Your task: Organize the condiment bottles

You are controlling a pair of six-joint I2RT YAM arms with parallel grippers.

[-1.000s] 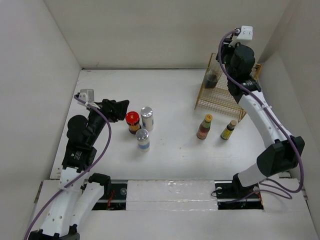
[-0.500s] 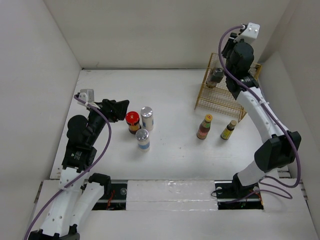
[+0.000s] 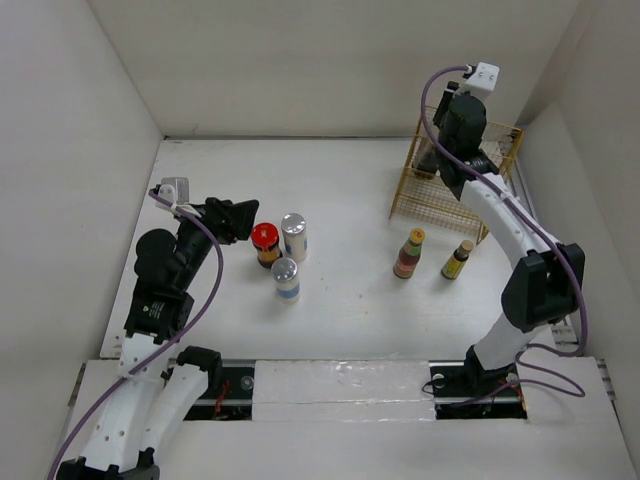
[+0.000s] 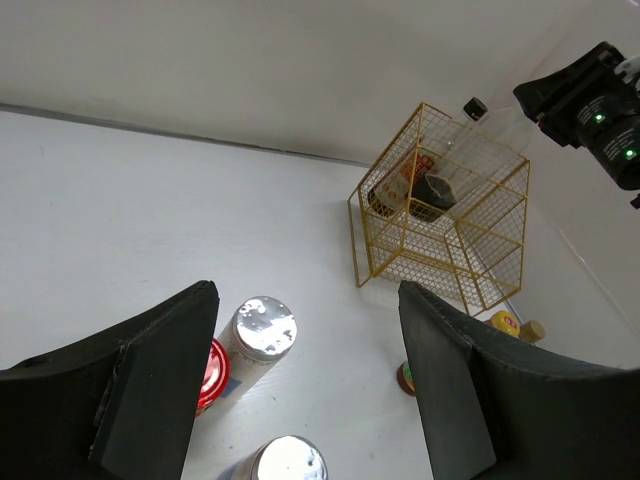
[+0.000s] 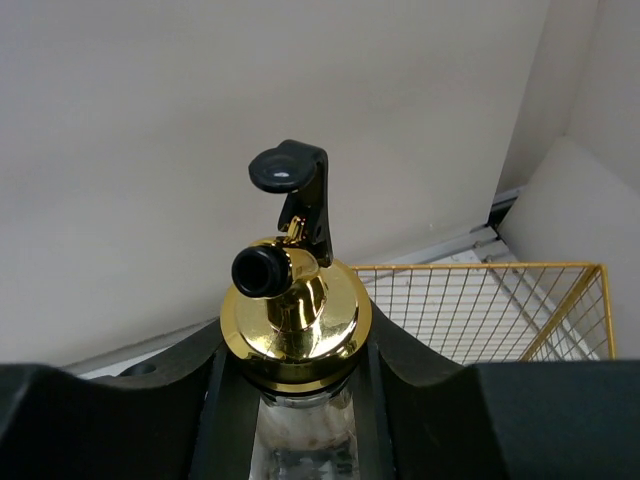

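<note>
My right gripper [image 5: 295, 400] is shut on a tall clear bottle with a gold pourer cap [image 5: 295, 310], holding it upright at the back left corner of the yellow wire basket [image 3: 450, 190]. In the left wrist view the bottle's dark lower end [image 4: 437, 188] sits inside the basket's top, beside something with a red label [image 4: 400, 185]. My left gripper [image 3: 235, 218] is open and empty, just left of the red-lidded jar [image 3: 265, 240]. Two silver-capped shakers [image 3: 294, 232] [image 3: 286, 278] stand beside the jar. A yellow-capped red bottle [image 3: 409, 253] and a small dark bottle [image 3: 457, 260] stand in front of the basket.
White walls close the table on the left, back and right. The basket stands in the back right corner against the right wall. The right arm [image 3: 510, 230] arches to the right of the two front bottles.
The right wrist has come down a little over the basket's rear corner, still holding the clear bottle. The left arm and the standing bottles have not moved.
</note>
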